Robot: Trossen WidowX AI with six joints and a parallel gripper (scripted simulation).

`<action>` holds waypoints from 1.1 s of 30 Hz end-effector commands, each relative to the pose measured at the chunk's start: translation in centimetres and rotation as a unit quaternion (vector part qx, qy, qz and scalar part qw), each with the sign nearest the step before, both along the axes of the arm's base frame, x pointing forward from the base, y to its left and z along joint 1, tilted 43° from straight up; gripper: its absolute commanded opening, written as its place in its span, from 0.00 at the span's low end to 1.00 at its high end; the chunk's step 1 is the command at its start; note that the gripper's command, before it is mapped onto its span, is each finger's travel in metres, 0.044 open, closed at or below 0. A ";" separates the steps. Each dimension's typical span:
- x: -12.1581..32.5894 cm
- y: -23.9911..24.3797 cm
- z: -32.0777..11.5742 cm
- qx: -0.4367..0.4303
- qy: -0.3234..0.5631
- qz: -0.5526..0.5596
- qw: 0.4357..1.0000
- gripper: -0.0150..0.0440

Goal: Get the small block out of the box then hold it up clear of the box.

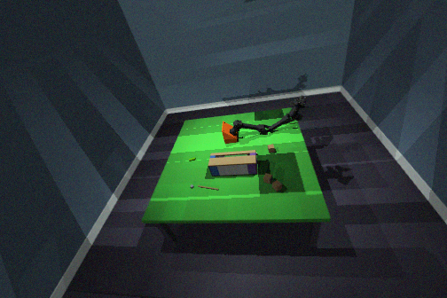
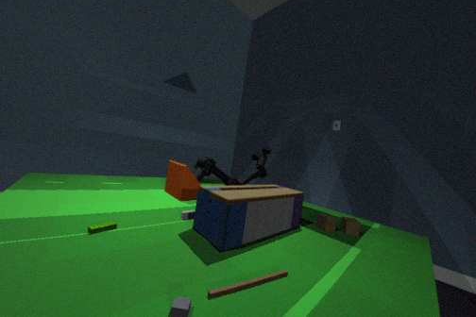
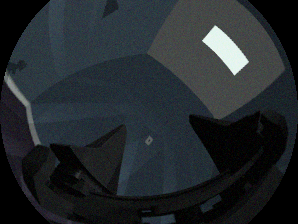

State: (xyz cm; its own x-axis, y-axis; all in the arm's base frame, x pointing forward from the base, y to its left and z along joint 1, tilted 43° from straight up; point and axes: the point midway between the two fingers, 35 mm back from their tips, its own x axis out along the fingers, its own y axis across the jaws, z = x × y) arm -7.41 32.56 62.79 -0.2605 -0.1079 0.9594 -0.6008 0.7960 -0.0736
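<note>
The box [image 1: 232,164] [image 2: 250,212] stands in the middle of the green table [image 1: 199,211] [image 2: 71,262]. It has a tan top, a blue end and a grey clear-looking front. I cannot make out the small block inside it in any view. My arm reaches from its orange base [image 1: 229,132] [image 2: 179,181] to the far right corner of the table. My gripper [image 1: 301,105] [image 2: 262,155] [image 3: 158,123] is raised there, well away from the box. It is open and empty. The wrist view shows only walls and ceiling between the fingers.
Two brown cubes [image 1: 268,178] [image 1: 278,185] [image 2: 326,222] [image 2: 350,225] lie right of the box, and a third brown cube [image 1: 271,148] lies behind it. In front lie a thin brown stick [image 1: 207,188] [image 2: 247,284] and a small grey cube [image 1: 192,186] [image 2: 180,306]. A yellow-green bar [image 1: 192,159] [image 2: 102,227] lies to the left.
</note>
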 end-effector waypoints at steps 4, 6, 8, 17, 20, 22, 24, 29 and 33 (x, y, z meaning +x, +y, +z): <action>0.2 -4.2 1.8 0.061 0.028 -0.043 0.997 0.93; 0.6 -7.6 3.1 0.107 0.054 -0.075 0.990 0.93; 0.8 -9.8 3.7 0.135 0.073 -0.096 0.984 0.93; 3.6 -23.6 5.7 0.280 0.230 -0.215 0.907 0.93; 5.1 -28.4 5.5 0.315 0.299 -0.251 0.865 0.93; 5.8 -30.9 4.7 0.328 0.338 -0.245 0.847 0.93; 6.9 -33.3 4.1 0.339 0.377 -0.256 0.823 0.93; 9.7 -38.6 2.6 0.350 0.473 -0.292 0.754 0.93; 11.6 -41.7 1.1 0.334 0.545 -0.336 0.692 0.93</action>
